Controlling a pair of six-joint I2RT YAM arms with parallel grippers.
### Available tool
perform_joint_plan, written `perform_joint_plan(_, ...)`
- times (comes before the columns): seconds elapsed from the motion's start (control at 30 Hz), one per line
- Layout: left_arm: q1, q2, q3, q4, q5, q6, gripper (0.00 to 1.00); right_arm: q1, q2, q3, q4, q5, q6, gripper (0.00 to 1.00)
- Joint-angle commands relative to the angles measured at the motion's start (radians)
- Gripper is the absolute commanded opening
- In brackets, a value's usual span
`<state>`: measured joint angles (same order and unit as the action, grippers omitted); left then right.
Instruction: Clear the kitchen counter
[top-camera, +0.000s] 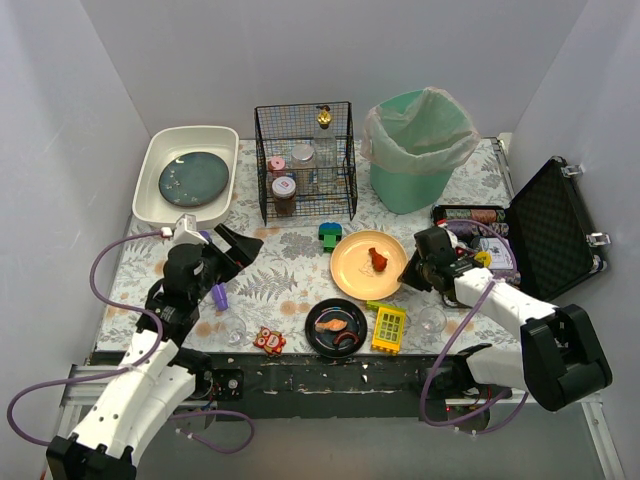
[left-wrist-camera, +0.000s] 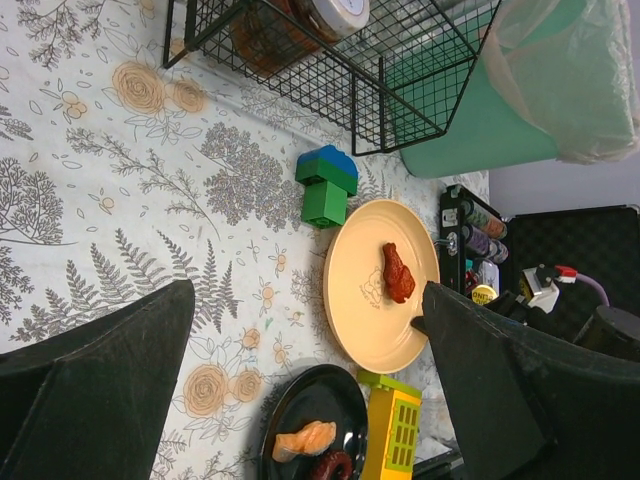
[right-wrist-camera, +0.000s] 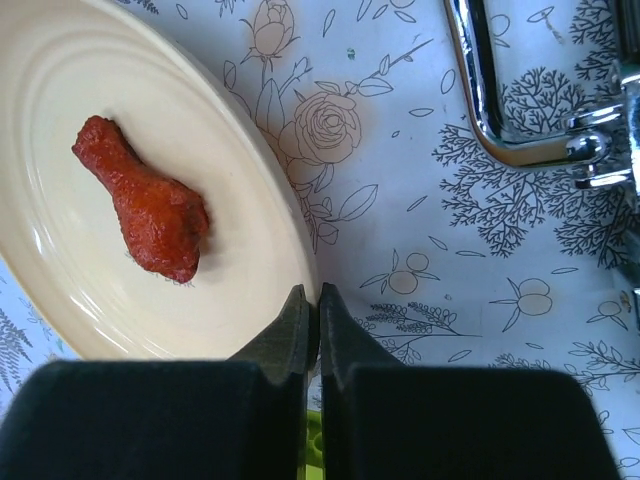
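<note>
The kitchen counter (top-camera: 290, 265) has a white leaf-print cloth. On it lies a cream plate (top-camera: 352, 272) carrying a red drumstick (top-camera: 378, 259). My right gripper (top-camera: 408, 277) is at the plate's right edge. In the right wrist view its jaws (right-wrist-camera: 318, 300) are shut on the rim of the plate (right-wrist-camera: 60, 150), one finger inside and one outside, with the drumstick (right-wrist-camera: 145, 210) to the left. My left gripper (top-camera: 232, 252) hangs open over the left half of the counter, holding nothing. Between its fingers (left-wrist-camera: 305, 300) the left wrist view shows the plate (left-wrist-camera: 360, 300) and drumstick (left-wrist-camera: 397, 272).
A black plate with food (top-camera: 336, 327), a yellow-green block (top-camera: 388, 328), a green-blue block (top-camera: 330, 235), a red owl toy (top-camera: 268, 340), a purple piece (top-camera: 219, 296) and a clear cup (top-camera: 432, 320) lie around. Behind stand a white tub (top-camera: 150, 195), wire basket (top-camera: 305, 160), green bin (top-camera: 420, 145) and an open black case (top-camera: 555, 225).
</note>
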<state>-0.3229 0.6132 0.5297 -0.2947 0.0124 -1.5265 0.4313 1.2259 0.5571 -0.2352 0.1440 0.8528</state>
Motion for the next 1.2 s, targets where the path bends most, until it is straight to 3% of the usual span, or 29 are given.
perform_joint_plan(0.0, -0.002, 0.016, 0.006, -0.018, 0.034, 0.0, 0.98, -0.017, -0.032, 0.052, -0.05, -0.02, -0.015, 0.01)
perform_joint_plan(0.43, -0.004, 0.112, 0.013, 0.083, 0.124, 0.023, 0.98, -0.069, -0.206, 0.176, -0.183, -0.115, -0.031, 0.01)
perform_joint_plan(0.67, -0.002, 0.111, 0.004, 0.077, 0.136, 0.04, 0.98, -0.077, -0.259, 0.357, -0.326, -0.179, -0.04, 0.01)
perform_joint_plan(1.0, -0.002, 0.03, -0.023, 0.006, 0.136, 0.025, 0.98, -0.08, -0.207, 0.61, -0.438, -0.173, 0.159, 0.01)
perform_joint_plan(1.17, -0.002, -0.001, -0.027, -0.034, 0.136, 0.023, 0.98, -0.078, -0.174, 0.693, -0.429, -0.087, 0.252, 0.01)
